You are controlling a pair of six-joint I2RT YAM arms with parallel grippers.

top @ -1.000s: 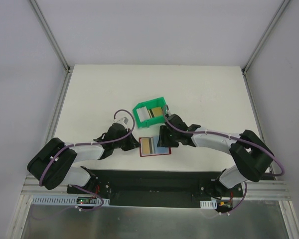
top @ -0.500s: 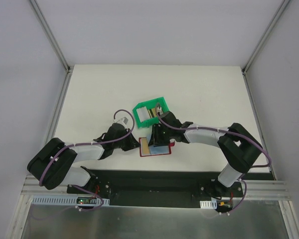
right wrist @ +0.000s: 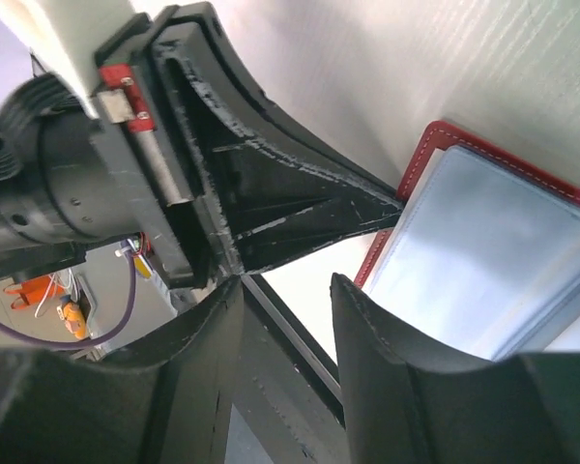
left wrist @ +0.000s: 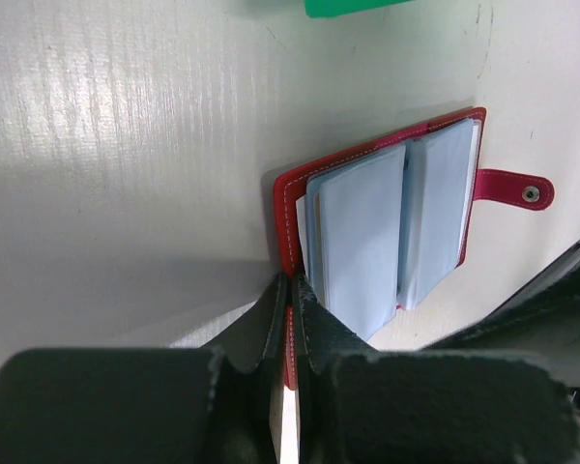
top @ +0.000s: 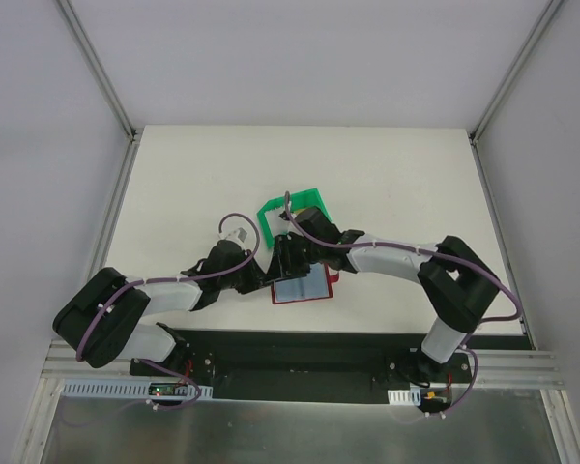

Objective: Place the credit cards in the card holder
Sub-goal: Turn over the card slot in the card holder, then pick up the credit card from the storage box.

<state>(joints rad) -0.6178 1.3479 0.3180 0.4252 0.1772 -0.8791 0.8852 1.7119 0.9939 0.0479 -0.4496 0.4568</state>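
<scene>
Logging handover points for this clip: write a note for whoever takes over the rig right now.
Left gripper: shut on the edge of the card holder's red cover, holding it open on the table.
Right gripper: open, empty, beside the left gripper at the holder's edge.
Credit cards: none clearly visible; the right arm hides the inside of the green bin.
Done: holder open and held; cannot tell whether any card sits in its pockets.
Left: likely check the bin, pick any cards, slide them in.
</scene>
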